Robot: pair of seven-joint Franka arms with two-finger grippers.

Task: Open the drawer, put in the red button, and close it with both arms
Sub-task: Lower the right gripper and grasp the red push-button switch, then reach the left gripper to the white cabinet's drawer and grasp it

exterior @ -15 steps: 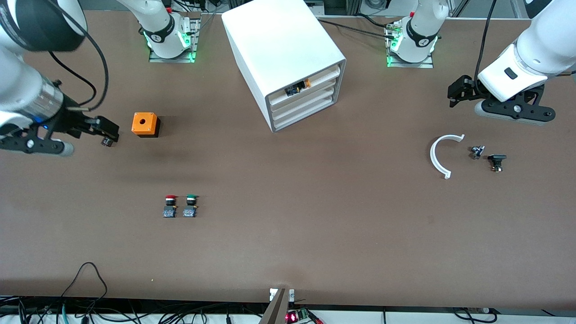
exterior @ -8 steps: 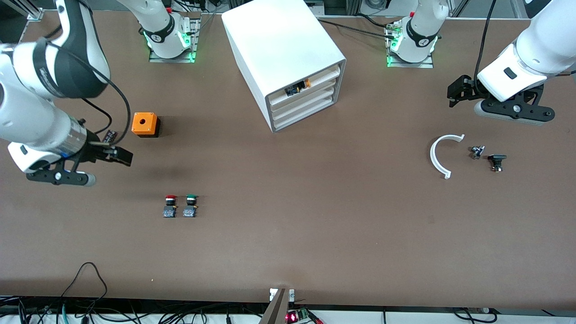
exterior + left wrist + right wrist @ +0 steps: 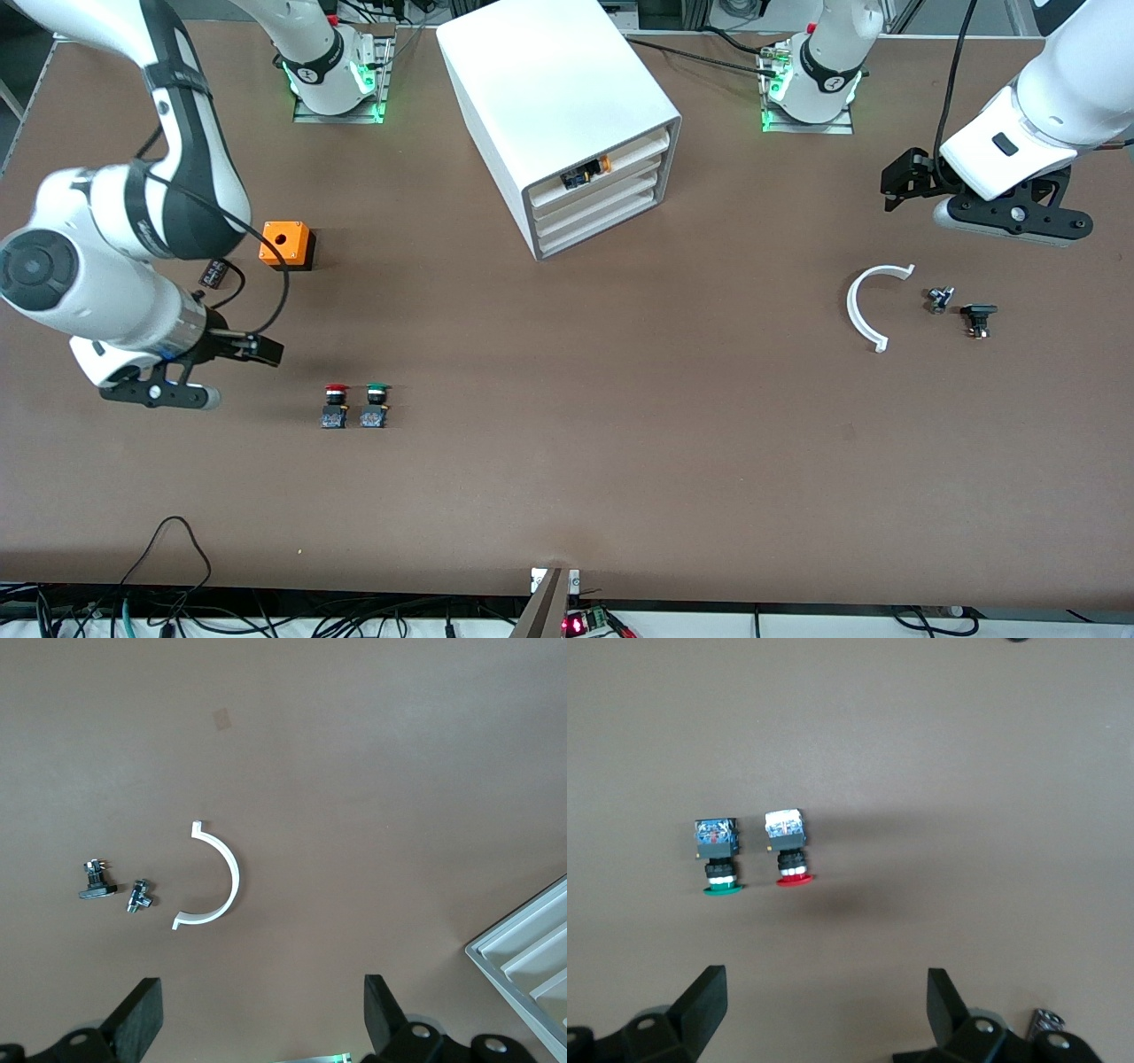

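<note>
A: On the table, toward the right arm's end, the red button (image 3: 336,405) lies touching nothing, its green twin (image 3: 376,405) just beside it, well nearer the front camera than the cabinet (image 3: 567,124).

B: And the drawer (image 3: 595,175)?

A: Shut, second tier down.

B: Grippers?

A: The right gripper (image 3: 824,1001) hangs spread and empty near the red button; the left gripper (image 3: 261,1014), likewise spread and empty, waits above the white arc (image 3: 866,306).

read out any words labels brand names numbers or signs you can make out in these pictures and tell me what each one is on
No text can be read with confidence.
Round dark emblem on the right arm's base collar: too small to read.
Round dark emblem on the left arm's base collar: too small to read.
Red button, green button, orange box, white cabinet: no lettering shows.
Right claw and left claw: no markings show.
</note>
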